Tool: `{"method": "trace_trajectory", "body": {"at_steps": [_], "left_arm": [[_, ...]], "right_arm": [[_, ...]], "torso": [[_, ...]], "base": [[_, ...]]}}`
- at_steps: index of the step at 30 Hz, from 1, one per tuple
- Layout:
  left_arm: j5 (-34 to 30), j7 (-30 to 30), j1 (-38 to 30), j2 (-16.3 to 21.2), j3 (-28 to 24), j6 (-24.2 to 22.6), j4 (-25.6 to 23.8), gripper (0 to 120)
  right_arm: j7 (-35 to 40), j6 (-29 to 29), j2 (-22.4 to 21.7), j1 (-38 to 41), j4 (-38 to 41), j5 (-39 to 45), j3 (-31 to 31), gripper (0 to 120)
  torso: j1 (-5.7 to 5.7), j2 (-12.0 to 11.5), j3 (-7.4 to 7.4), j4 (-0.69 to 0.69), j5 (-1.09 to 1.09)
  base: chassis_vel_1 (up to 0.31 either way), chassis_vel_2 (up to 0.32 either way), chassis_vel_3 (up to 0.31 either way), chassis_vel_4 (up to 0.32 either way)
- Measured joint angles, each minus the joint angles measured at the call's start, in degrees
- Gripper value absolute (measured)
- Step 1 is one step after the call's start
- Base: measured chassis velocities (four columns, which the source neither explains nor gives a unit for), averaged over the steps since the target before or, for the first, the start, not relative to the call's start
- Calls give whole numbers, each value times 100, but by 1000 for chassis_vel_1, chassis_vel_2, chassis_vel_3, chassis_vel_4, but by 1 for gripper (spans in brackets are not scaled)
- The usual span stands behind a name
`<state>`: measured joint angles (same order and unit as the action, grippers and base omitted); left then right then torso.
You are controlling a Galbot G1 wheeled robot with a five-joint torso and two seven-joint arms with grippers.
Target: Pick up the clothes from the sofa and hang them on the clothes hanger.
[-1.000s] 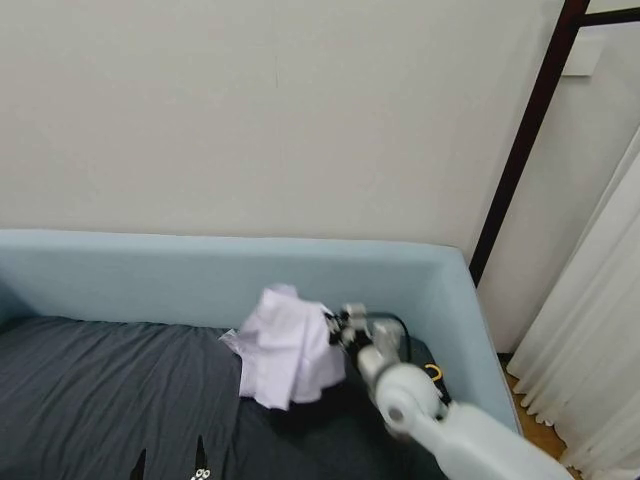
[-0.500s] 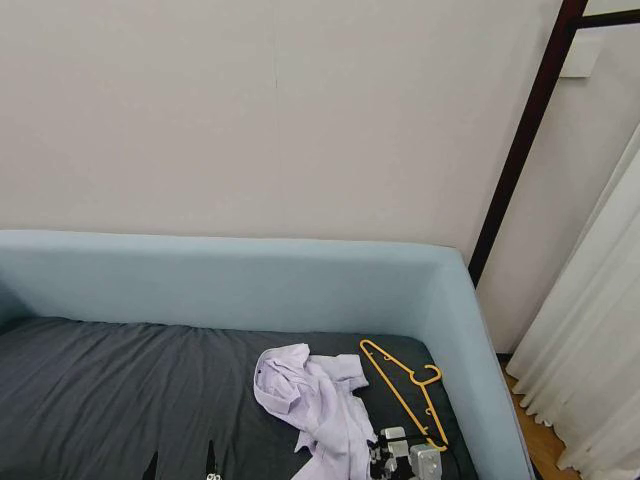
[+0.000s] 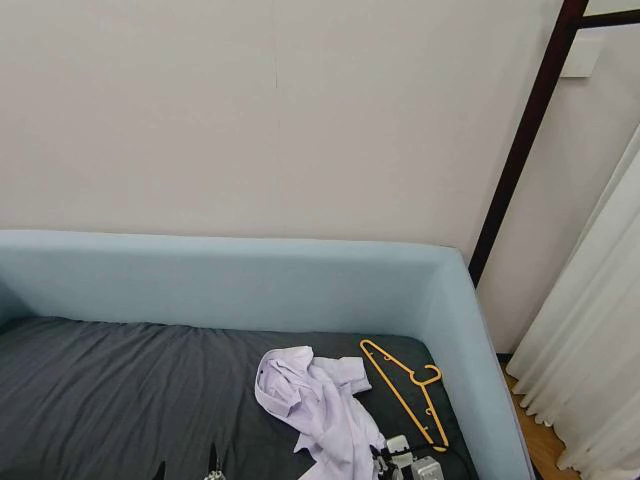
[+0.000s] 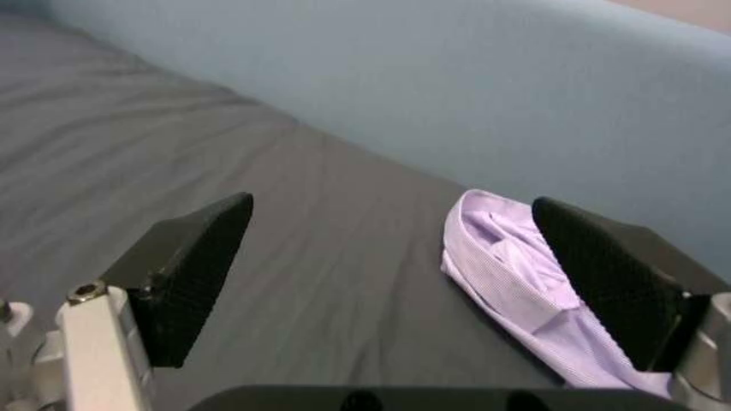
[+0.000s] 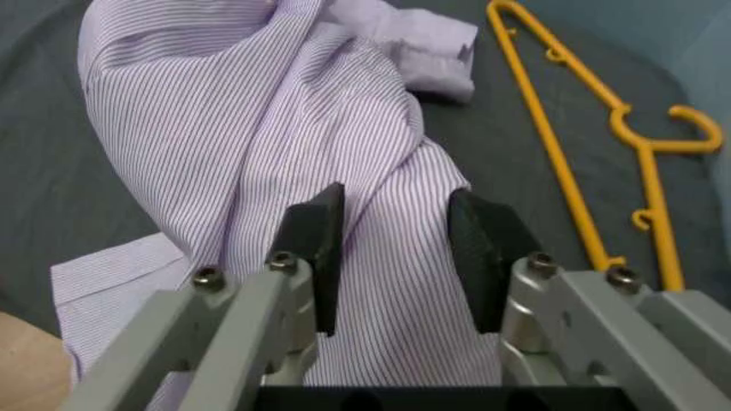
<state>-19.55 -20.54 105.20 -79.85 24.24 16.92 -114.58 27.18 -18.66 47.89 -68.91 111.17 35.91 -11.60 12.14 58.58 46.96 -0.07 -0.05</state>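
My right gripper (image 5: pixel 396 210) hangs directly over the lilac striped shirt (image 3: pixel 320 405), fingers a little apart, with fabric showing in the gap and nothing clamped. The shirt lies crumpled on the dark seat cushion (image 3: pixel 100 390) of the pale blue sofa (image 3: pixel 230 280), toward its right end. The right wrist view shows me the yellow hanger (image 5: pixel 622 116) just beside the shirt. The left wrist view gives me the left gripper (image 4: pixel 395 257), spread wide over bare cushion, with the shirt beyond it.
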Motion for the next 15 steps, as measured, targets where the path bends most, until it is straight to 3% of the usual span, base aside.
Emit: {"method": "trace_trajectory", "body": {"at_steps": [2,5,11,14,15], "left_arm": [[-127,-18,0,45,-6,-108,-66,96],[-597,-118,-4,240,-11,-529,-317,96],[-954,-229,-121,477,-10,-848,-434,97],[-1603,-418,-465,603,-251,-1374,-523,97],[-1603,-418,-465,603,-251,-1374,-523,97]], "right_arm": [[-32,65,-54,-62,30,-117,27,41],[-45,134,-259,-330,196,-331,243,58],[34,99,-522,-437,338,-137,599,77],[15,125,-602,-365,405,-49,778,91],[15,125,-602,-365,405,-49,778,91]], "torso": [[0,0,0,0,0],[0,0,0,-1,1],[0,0,0,0,1],[0,0,0,0,0],[0,0,0,0,0]], "base": [[0,0,0,0],[0,0,0,0],[0,0,0,0],[0,0,0,0],[0,0,0,0]]}}
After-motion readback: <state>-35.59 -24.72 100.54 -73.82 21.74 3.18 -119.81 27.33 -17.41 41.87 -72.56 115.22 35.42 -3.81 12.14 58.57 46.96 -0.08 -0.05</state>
